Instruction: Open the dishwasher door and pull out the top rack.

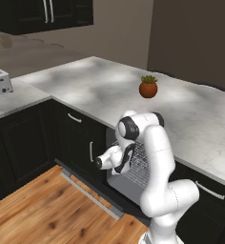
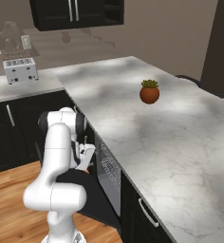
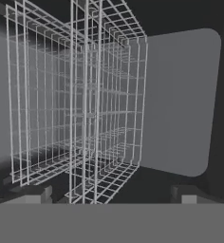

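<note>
Spread gripper (image 3: 112, 192) fingers point into the dishwasher at the rack (image 3: 80, 109); the door (image 1: 93, 196) lies flat over the floor (image 1: 43, 209).

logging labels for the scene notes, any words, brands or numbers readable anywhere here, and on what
None: no readable text in any view.
The toaster, the potted plant, the dishwasher door, the top rack and the black cabinet doors bear no lettering.
A framed thing at the left edge of the right base view is cut off, unreadable.
</note>
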Tool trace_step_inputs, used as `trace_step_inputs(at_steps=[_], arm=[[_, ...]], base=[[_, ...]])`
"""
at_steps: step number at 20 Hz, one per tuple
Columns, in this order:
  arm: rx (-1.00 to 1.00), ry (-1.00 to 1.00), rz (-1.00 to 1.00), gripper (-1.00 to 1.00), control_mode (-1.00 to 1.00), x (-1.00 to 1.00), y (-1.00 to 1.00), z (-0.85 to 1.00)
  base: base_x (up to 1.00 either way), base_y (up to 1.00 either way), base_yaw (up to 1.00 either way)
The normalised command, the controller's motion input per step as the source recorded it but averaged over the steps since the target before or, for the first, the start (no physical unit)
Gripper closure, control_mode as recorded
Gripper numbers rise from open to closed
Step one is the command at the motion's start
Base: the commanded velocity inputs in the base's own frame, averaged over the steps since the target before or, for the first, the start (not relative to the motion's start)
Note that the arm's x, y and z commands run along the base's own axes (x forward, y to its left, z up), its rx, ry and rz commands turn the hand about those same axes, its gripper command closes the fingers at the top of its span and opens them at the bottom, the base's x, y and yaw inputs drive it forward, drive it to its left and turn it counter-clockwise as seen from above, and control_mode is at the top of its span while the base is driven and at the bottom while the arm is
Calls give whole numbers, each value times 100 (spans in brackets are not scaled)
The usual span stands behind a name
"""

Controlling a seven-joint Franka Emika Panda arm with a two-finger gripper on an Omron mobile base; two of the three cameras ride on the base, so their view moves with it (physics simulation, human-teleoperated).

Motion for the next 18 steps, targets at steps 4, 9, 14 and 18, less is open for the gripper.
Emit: trace_step_inputs(at_steps=[4,9,14,18], arm=[[-2,0,0,-100,-100,19,0,-15],[0,-1,0,-100,-100,11,-1,0],[0,-2,0,-100,-100,10,-5,0],[0,0,0,-100,-100,13,-9,-6]], base=[[0,0,0],[0,0,0],[0,0,0],[0,0,0]])
